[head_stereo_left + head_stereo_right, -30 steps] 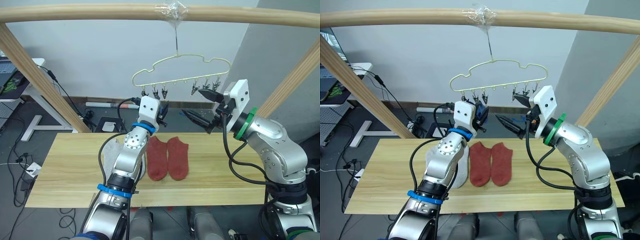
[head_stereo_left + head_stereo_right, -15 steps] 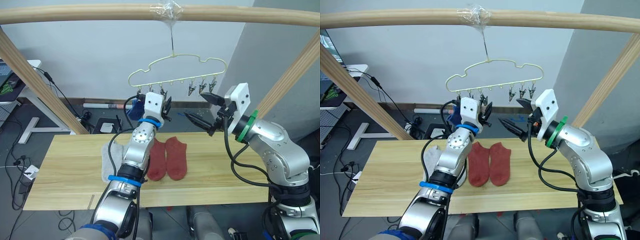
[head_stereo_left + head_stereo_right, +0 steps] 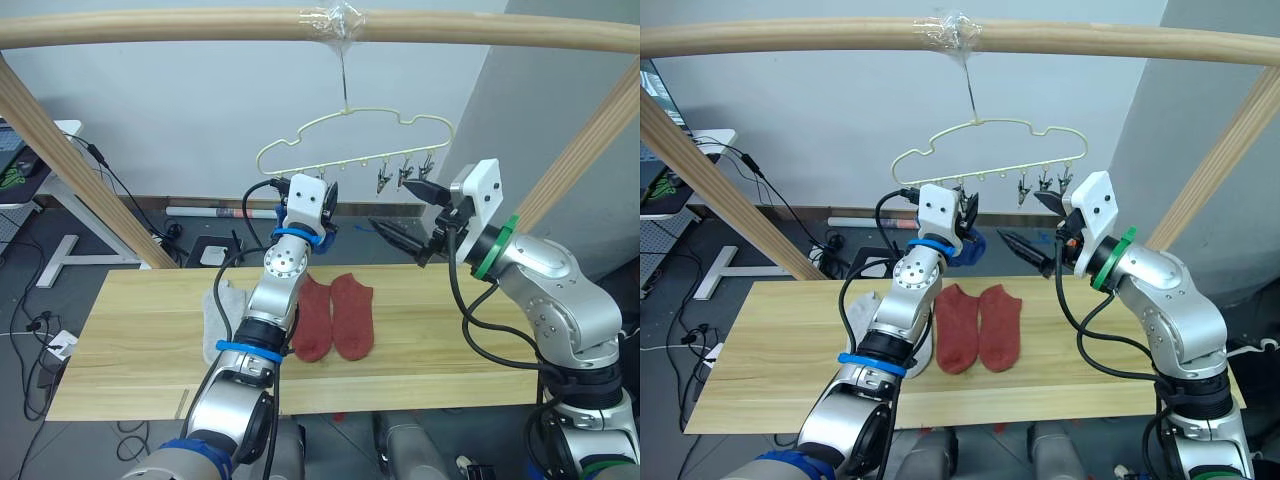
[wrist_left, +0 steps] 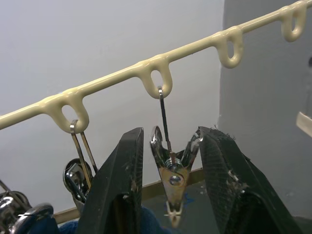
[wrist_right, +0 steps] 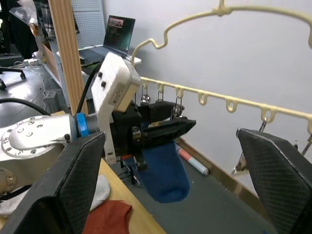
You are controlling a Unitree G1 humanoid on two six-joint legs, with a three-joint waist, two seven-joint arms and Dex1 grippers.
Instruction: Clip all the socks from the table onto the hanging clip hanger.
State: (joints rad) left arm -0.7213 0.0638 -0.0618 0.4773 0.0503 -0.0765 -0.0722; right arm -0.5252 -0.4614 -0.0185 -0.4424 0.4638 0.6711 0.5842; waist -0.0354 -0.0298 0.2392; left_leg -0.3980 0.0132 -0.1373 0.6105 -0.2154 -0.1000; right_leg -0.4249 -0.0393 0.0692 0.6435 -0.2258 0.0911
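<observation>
Head view: the left gripper [image 3: 322,196] is raised to the clip hanger [image 3: 350,145]; two red socks [image 3: 333,317] lie on the table [image 3: 130,350]. Left wrist view: spread fingers [image 4: 114,187] straddle a metal clip [image 4: 170,178], which could swing aside. Right wrist view: the right gripper [image 5: 165,180] gapes empty; a blue sock [image 5: 165,170], hanging at the left gripper, may drop.

A pale wooden frame [image 3: 200,26] spans the room overhead, one sloping leg at each side. Behind it the wall [image 3: 180,100] is plain white, and to its right stands a grey panel [image 3: 540,100]. Beneath the frame's left leg, black cables [image 3: 120,190] trail over the dark grey floor [image 3: 30,290] beside a white desk stand [image 3: 65,250]. Along the wall's foot runs a brown skirting strip [image 3: 200,201].
</observation>
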